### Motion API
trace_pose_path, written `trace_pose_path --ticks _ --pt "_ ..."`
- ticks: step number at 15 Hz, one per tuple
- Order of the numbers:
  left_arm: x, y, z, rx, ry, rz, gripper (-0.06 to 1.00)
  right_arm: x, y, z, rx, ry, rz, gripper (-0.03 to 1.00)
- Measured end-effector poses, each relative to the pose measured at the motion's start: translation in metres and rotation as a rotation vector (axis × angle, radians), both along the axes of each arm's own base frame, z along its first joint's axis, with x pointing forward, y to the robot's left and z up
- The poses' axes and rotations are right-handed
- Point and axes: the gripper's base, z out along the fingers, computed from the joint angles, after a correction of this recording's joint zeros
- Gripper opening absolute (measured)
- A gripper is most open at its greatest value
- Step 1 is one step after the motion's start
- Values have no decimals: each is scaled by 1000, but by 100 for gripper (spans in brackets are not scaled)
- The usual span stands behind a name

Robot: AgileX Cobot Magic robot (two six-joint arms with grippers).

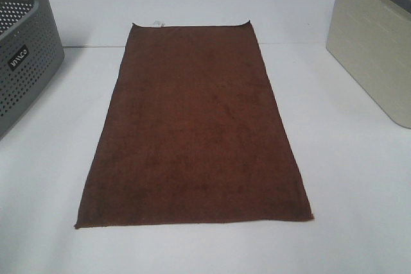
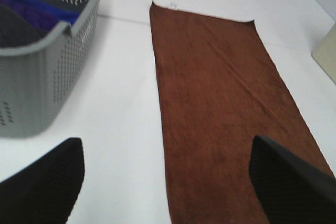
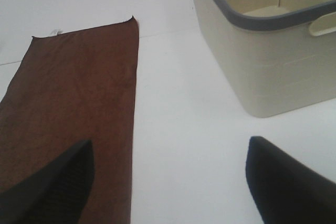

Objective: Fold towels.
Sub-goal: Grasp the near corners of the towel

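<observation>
A dark reddish-brown towel [image 1: 196,129] lies flat and fully spread on the white table, its long side running away from me. A small white tag [image 1: 158,24] sits on its far short edge. The towel also shows in the left wrist view [image 2: 220,103] and the right wrist view [image 3: 73,108]. Neither arm shows in the exterior high view. My left gripper [image 2: 168,182] is open and empty, high above the table, short of the towel's near left corner. My right gripper [image 3: 168,182] is open and empty, above bare table just right of the towel's right edge.
A grey perforated basket [image 1: 26,62] stands at the far left; the left wrist view [image 2: 47,72] shows blue cloth [image 2: 37,11] inside it. A cream bin [image 1: 376,49] with a grey rim stands at the far right, also in the right wrist view [image 3: 268,61].
</observation>
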Motion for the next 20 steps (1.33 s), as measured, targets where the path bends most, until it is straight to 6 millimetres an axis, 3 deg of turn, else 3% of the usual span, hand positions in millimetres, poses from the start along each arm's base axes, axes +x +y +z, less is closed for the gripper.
trace_pose_path --ticks 3,4,9,13,17,20 --pt "41 -6 -26 -110 234 -17 81 40 4 -19 99 202 4 74" --pt "64 -10 -46 -139 346 -65 81 67 6 -40 122 361 28 74" --pt "110 -21 -104 -222 541 -183 81 116 18 -102 201 679 175 74" --pt "131 -25 -148 -288 637 -197 81 137 29 -144 303 791 287 74" --pt "140 -27 -182 -333 688 -175 80 163 35 -163 359 785 357 74" --pt "148 -40 -201 -309 698 -221 76 171 35 -181 368 842 361 74"
